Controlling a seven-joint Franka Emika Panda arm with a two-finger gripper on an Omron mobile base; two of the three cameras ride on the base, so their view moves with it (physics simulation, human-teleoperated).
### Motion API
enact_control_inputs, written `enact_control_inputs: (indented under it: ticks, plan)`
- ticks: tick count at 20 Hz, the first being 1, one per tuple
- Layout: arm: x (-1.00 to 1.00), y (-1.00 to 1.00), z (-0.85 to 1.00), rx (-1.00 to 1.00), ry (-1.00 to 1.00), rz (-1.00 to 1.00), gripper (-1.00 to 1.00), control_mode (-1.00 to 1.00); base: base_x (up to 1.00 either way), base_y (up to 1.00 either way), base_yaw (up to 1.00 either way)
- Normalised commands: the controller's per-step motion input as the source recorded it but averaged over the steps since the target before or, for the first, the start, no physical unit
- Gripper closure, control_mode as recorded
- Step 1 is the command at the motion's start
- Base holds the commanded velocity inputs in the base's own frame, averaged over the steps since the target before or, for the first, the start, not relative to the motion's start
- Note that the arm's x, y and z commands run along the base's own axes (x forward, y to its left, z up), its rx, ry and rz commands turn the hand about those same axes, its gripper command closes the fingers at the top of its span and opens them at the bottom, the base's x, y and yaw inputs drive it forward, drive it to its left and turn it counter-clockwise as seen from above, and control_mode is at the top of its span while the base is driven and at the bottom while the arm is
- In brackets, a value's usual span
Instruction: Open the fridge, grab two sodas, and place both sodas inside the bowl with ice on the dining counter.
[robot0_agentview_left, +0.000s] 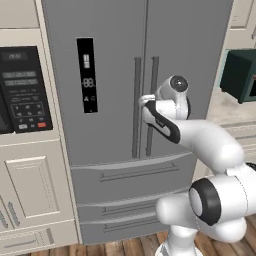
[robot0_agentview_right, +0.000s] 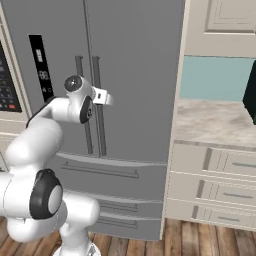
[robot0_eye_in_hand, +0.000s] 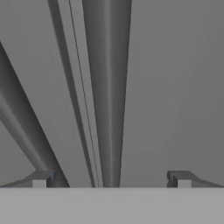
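The gripper (robot0_eye_in_hand: 111, 180) is sitting with its jaws spread wide and nothing between them, and in the hand view the right door's bar handle (robot0_eye_in_hand: 109, 96) is running straight up the gap, closest of everything to the fingertips (robot0_eye_in_hand: 43, 179). Judging from that, the step in hand is getting hold of this handle: the bar looks roughly centred, so the sound move is easing straight forward until it lies well inside the fingers, closing squarely across it, then pulling back along the door's arc, not straight out, so the grip is not twisting off.

Just to one side of the gripper the second bar handle (robot0_agentview_left: 136, 107) is standing parallel, with the door seam between the two. Beyond both, the fridge (robot0_agentview_left: 115, 30) is filling the background, both doors shut.

Counting now: two vertical handles, two upper doors, one black display panel (robot0_agentview_left: 86, 75) further off to the side, three drawer fronts below the gripper's level in the left base view. The sodas, I'm judging, are waiting behind those closed doors.
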Motion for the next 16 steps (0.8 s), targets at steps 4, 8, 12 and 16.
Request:
enact_control_inputs:
  ticks: [4, 8, 12, 16]
  plan:
    - [0.32, 0.0, 0.0, 0.0, 0.0, 0.0, -1.0, -1.0, 0.0, 0.0, 0.0]
    - [0.33, 0.0, 0.0, 0.0, 0.01, 0.0, -1.0, -1.0, 0.0, 0.0, 0.0]
    - [0.33, 0.0, -0.03, 0.0, 0.0, 0.0, -1.0, -1.0, 0.0, 0.0, 0.0]
    - [0.33, 0.0, -0.11, 0.0, 0.0, 0.0, -1.0, -1.0, 0.0, 0.0, 0.0]
